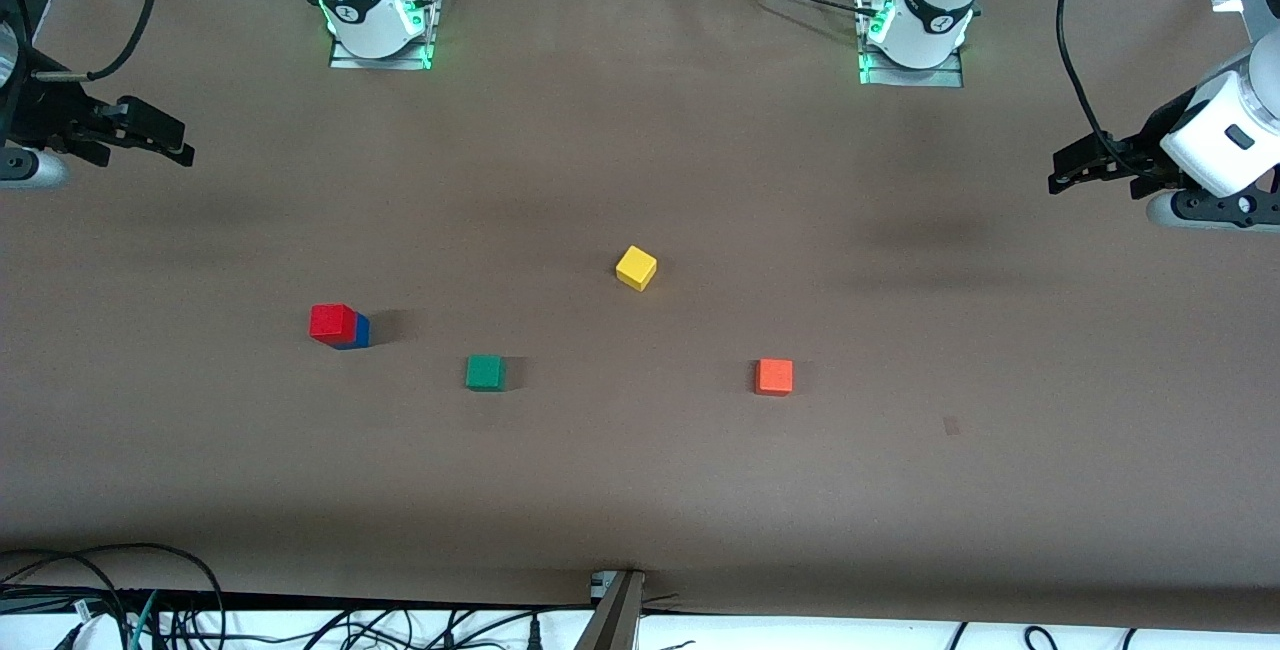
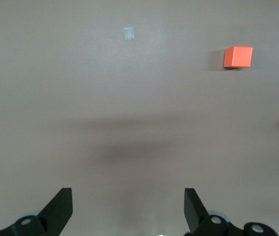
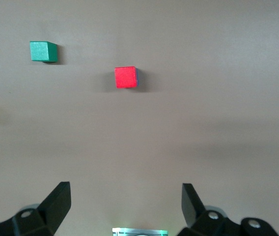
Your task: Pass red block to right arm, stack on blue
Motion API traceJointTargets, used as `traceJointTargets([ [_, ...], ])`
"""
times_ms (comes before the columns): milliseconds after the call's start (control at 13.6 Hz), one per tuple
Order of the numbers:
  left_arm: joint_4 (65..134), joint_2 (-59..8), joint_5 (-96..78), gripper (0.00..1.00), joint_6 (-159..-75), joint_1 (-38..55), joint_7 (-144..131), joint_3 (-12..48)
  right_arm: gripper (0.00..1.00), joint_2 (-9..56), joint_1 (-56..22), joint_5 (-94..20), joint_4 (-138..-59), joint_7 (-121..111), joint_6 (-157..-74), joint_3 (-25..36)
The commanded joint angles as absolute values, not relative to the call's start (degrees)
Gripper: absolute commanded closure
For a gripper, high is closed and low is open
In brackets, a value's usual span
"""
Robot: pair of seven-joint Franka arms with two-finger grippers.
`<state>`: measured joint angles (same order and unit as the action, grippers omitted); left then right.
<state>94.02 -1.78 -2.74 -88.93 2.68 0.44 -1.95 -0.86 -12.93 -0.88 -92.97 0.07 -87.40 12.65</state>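
The red block (image 1: 331,320) rests on top of the blue block (image 1: 358,333) toward the right arm's end of the table. In the right wrist view the red block (image 3: 125,77) hides nearly all of the blue one, of which only a thin edge (image 3: 136,76) shows. My right gripper (image 1: 180,142) hangs open and empty above the table at its own end, well apart from the stack; its jaws (image 3: 126,196) stand wide. At the other end my left gripper (image 1: 1058,170) is up too, open with nothing in it (image 2: 128,199).
A green cube (image 1: 485,372) lies beside the stack, slightly nearer the front camera. A yellow cube (image 1: 636,267) sits mid-table. An orange cube (image 1: 774,376) lies toward the left arm's end. The arm bases (image 1: 375,20) (image 1: 915,30) stand along the table's back edge.
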Motion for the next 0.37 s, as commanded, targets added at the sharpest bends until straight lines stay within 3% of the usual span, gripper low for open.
traceJointTargets([
  [0, 92.8, -2.5, -1.3, 0.00, -88.2, 2.7, 0.2, -1.8, 0.00, -1.7, -13.2, 1.1, -94.0, -0.4, -88.1, 11.8],
  [295, 92.8, -2.5, -1.4, 0.00, -88.2, 2.7, 0.2, -2.1, 0.00, -0.2, -13.3, 1.4, -91.9, 0.3, -88.2, 11.8],
])
